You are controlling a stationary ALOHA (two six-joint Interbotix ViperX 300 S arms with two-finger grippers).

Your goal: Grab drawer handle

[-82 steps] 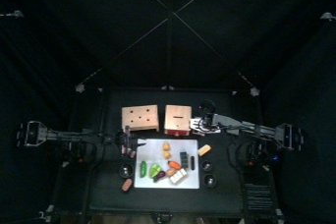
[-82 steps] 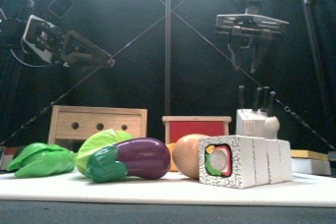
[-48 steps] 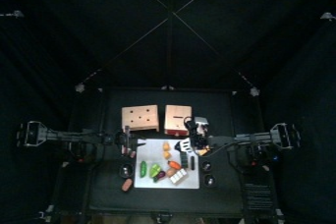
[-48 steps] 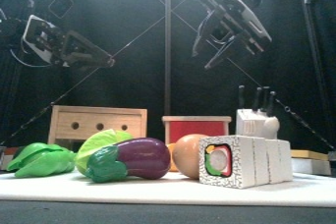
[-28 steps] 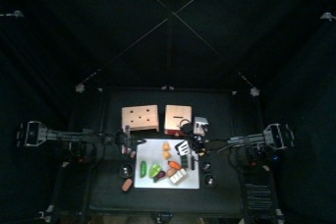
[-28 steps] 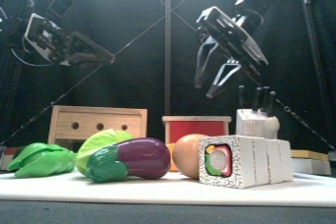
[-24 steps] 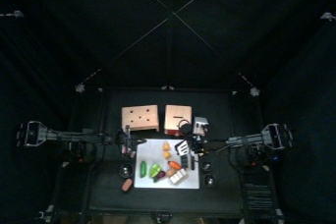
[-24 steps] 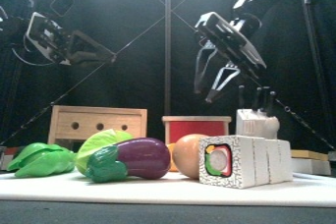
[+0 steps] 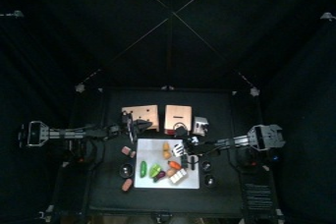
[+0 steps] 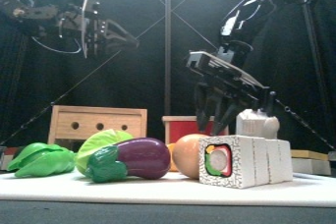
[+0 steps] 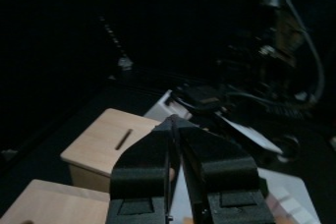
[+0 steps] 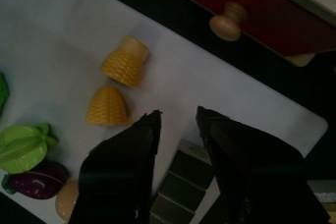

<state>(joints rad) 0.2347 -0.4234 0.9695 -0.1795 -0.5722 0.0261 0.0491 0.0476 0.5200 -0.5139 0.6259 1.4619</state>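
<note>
From above, the left gripper (image 9: 129, 122) is being held over the wooden boxes (image 9: 140, 118). In the front view, the right gripper (image 10: 234, 83) is being lowered behind the sushi roll (image 10: 241, 161). Right wrist: fingers (image 12: 122, 164) are being kept spread below the red drawer's handle (image 12: 229, 19). Left wrist: the fingers' state cannot be told. No writing is readable.
</note>
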